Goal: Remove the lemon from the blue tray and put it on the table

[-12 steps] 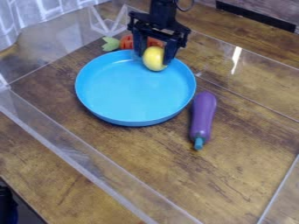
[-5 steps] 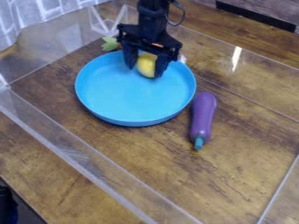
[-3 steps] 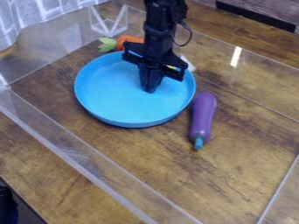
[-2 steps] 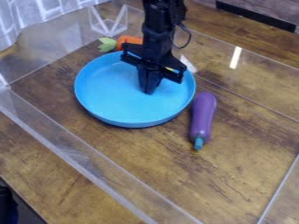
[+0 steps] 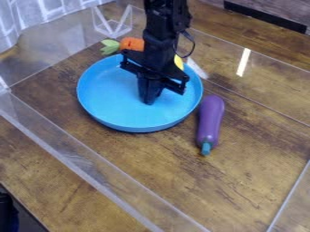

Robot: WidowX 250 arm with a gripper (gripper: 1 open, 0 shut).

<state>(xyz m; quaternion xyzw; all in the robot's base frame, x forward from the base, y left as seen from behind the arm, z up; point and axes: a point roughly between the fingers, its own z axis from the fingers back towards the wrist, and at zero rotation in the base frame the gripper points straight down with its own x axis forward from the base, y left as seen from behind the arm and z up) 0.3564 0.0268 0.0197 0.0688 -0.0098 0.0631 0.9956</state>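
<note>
A: Left to right, what is there?

B: An orange carrot (image 5: 111,43) at the far left, just outside the blue tray (image 5: 103,98). The tool (image 5: 150,93) points down into the tray's right half with its jaws pressed together, and I see nothing between them.

A: And the lemon (image 5: 179,62)?

B: Only a yellow sliver shows, just right of the arm near the tray's far rim; the arm hides the rest. Whether it sits inside the rim or on it, I cannot tell. A purple eggplant (image 5: 208,122) lies further right on the table (image 5: 72,172).

A: How would it handle?

B: Probably light, firm and smooth, so it likely rolls and slips out of a pinch. I would open wide and close across its short middle, not its tapered ends
</note>
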